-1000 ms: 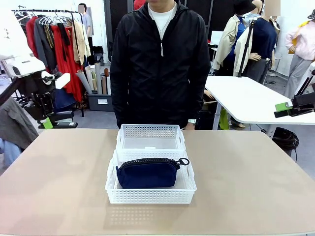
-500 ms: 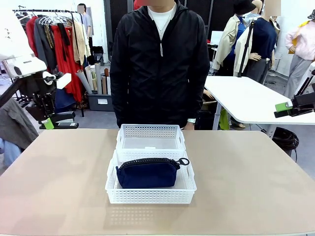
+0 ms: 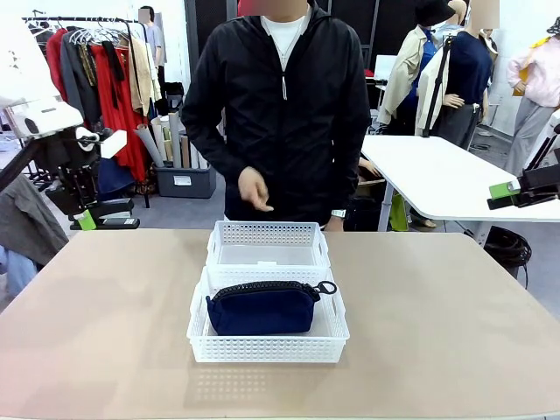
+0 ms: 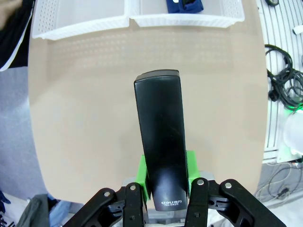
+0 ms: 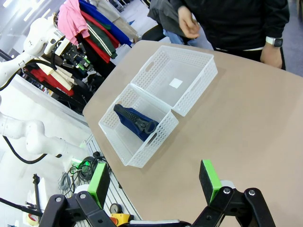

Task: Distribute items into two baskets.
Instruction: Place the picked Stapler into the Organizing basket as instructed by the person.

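My left gripper (image 3: 103, 220) hangs off the table's left edge, shut on the small black stapler (image 3: 119, 222). In the left wrist view the stapler (image 4: 160, 142) stands out lengthwise from between the green pads (image 4: 142, 171), above bare tabletop. Two white baskets sit mid-table, touching end to end. The nearer basket (image 3: 267, 350) holds the navy blue pouch (image 3: 262, 308); the farther basket (image 3: 267, 234) has nothing in it. My right gripper (image 5: 154, 183) is open and high off the right side, looking down on both baskets (image 5: 156, 142) and the pouch (image 5: 135, 120).
A person in a black jacket stands at the far edge with one hand (image 3: 254, 189) raised just behind the farther basket. Wide bare tabletop (image 3: 437, 315) lies on both sides of the baskets. A second white table (image 3: 437, 175) stands back right.
The person's hand has come up in front of the torso, above the far basket. Both arms, the baskets and the pouch have stayed put.
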You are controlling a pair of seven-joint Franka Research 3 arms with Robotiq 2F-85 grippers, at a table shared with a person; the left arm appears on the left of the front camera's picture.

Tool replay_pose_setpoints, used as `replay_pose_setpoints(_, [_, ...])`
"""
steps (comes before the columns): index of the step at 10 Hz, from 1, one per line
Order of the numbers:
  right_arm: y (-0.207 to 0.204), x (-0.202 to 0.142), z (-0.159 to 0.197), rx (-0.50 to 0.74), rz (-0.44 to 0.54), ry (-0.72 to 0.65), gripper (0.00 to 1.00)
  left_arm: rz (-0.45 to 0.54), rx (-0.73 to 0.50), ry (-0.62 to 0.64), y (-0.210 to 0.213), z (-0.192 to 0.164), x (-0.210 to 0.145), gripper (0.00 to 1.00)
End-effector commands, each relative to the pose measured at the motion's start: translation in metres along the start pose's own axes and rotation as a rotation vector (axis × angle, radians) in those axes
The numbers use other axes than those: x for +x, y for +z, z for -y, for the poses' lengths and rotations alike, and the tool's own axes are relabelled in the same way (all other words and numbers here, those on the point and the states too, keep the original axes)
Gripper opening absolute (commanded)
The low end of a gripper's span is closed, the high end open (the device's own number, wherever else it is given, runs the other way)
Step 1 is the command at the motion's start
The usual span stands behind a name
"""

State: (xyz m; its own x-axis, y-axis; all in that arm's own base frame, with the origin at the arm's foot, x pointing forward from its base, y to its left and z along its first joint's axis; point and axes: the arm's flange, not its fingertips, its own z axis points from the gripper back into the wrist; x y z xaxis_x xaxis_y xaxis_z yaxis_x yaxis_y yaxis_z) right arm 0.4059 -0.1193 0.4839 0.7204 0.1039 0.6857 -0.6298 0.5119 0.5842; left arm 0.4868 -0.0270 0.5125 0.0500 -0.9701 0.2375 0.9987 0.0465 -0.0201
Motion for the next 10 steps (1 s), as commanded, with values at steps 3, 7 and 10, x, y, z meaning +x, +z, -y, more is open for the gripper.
replay_pose_setpoints(3, [0.0002,-0.0006,-0.0014,0.001,0.003,0.0,1.0,-0.003,0.007,-0.003,0.0022,-0.0001,-0.0021,0.11])
replay_pose_setpoints(7, [0.0002,-0.0006,-0.0014,0.001,0.003,0.0,1.0,-0.003,0.007,-0.003,0.0022,-0.0001,-0.0021,0.11])
replay_pose_setpoints(10, [0.0002,-0.0006,-0.0014,0.001,0.003,0.0,1.0,-0.003,0.007,-0.003,0.0022,-0.0001,-0.0021,0.11])
